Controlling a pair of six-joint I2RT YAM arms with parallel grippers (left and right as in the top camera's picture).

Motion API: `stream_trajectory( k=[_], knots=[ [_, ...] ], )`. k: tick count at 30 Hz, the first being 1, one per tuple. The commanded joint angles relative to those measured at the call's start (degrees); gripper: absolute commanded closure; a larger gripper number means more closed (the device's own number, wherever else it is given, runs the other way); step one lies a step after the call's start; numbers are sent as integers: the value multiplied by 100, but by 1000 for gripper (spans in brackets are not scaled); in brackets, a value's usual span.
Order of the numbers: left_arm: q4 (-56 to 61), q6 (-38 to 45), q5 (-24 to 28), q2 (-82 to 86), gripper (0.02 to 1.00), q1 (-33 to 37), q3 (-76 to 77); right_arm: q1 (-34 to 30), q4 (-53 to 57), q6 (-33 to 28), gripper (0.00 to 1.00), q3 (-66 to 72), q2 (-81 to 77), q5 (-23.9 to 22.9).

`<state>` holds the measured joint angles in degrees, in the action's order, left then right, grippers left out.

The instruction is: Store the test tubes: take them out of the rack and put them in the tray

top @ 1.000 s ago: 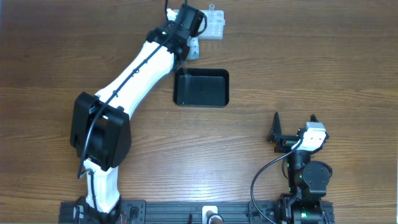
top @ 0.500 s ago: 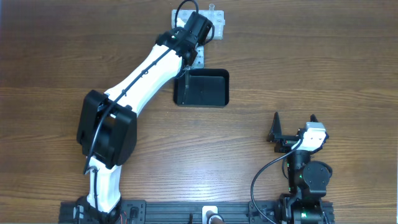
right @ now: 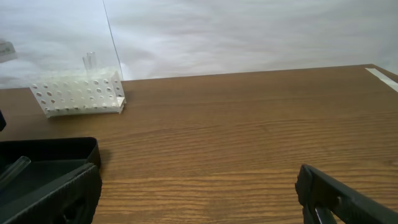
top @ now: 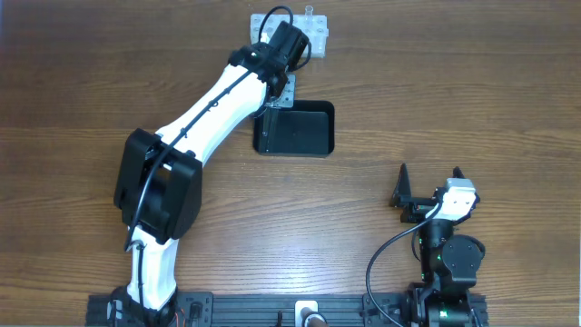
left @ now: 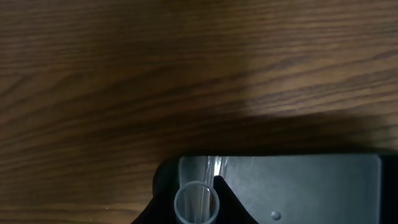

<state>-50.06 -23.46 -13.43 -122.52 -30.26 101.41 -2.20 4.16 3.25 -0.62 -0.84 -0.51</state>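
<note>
My left gripper [left: 198,206] is shut on a clear test tube [left: 196,202], held upright with its open mouth facing the wrist camera. It hangs over the left end of the black tray [left: 311,180]. From above, the left gripper [top: 270,102] sits at the tray's [top: 330,127] left rim, just below the white rack [top: 307,38]. One tube [top: 310,11] still stands in the rack. My right gripper [top: 427,186] stands open near its base, well away from the tray. In the right wrist view the rack [right: 78,94] holds that tube [right: 89,60], beyond the tray [right: 50,152].
Bare wooden tabletop surrounds the tray and rack. The left arm's white link runs diagonally from the lower left up to the rack. A white wall or sheet stands behind the table's far edge.
The left gripper with the tube has moved from beside the rack to over the tray's left end, mostly in the first half second. The right arm has not moved.
</note>
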Motion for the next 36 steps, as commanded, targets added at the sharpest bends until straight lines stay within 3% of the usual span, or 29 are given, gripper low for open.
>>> stream_trajectory(
  k=[1, 36],
  knots=[
    [0, 94, 109, -284, 980, 11, 28, 37, 15, 50, 9, 33, 57, 26],
    [-37, 201, 251, -474, 978, 11, 28, 37, 15, 50, 7, 33, 57, 26]
  ],
)
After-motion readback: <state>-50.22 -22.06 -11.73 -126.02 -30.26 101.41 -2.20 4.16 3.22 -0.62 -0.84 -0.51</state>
